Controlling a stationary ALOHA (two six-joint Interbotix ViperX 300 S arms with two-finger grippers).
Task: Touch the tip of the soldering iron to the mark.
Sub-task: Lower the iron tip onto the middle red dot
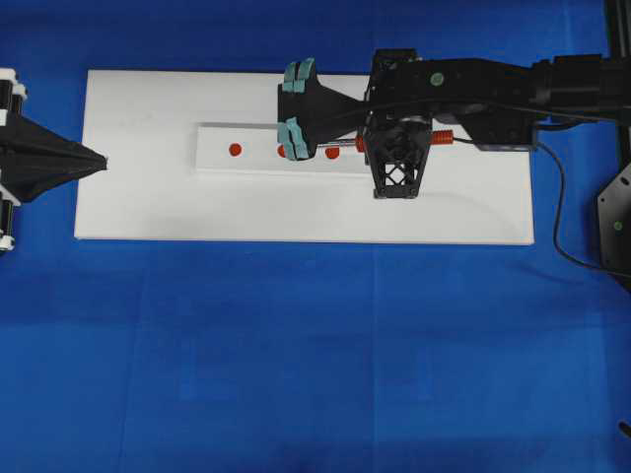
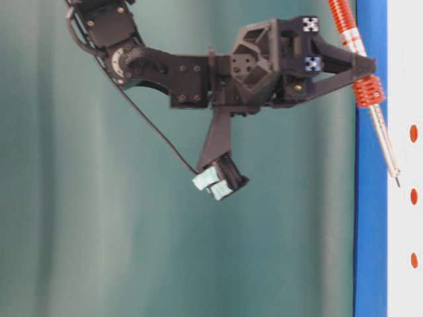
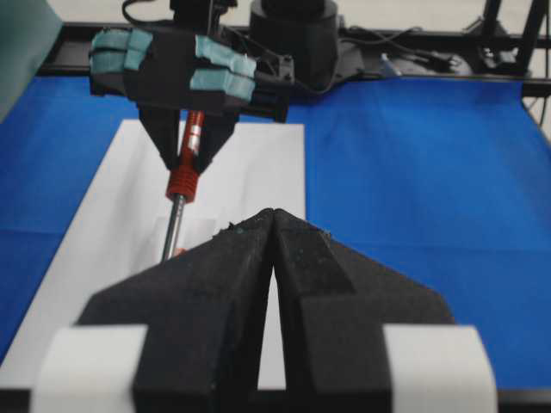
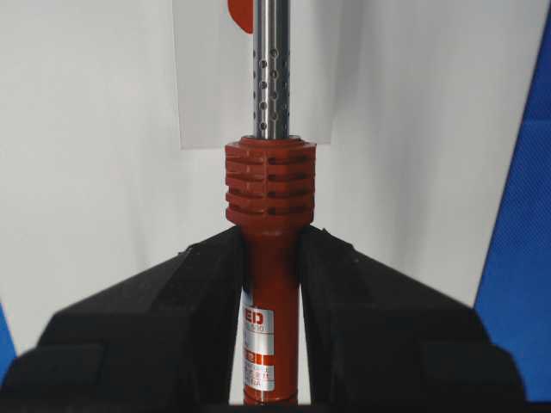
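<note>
Blue cloth (image 1: 296, 355) spread flat over the whole work surface, faint fold creases crossing it. White rectangular board (image 1: 148, 212) laid on the cloth near the far edge, a narrower white strip (image 1: 222, 163) resting on top of it. Dull grey-green curtain (image 2: 79, 231) hanging as backdrop in the table-level view, soft vertical folds, even light with no hard shadows; black frame rail (image 3: 413, 82) running along the far side of the cloth, loose cables behind it.
</note>
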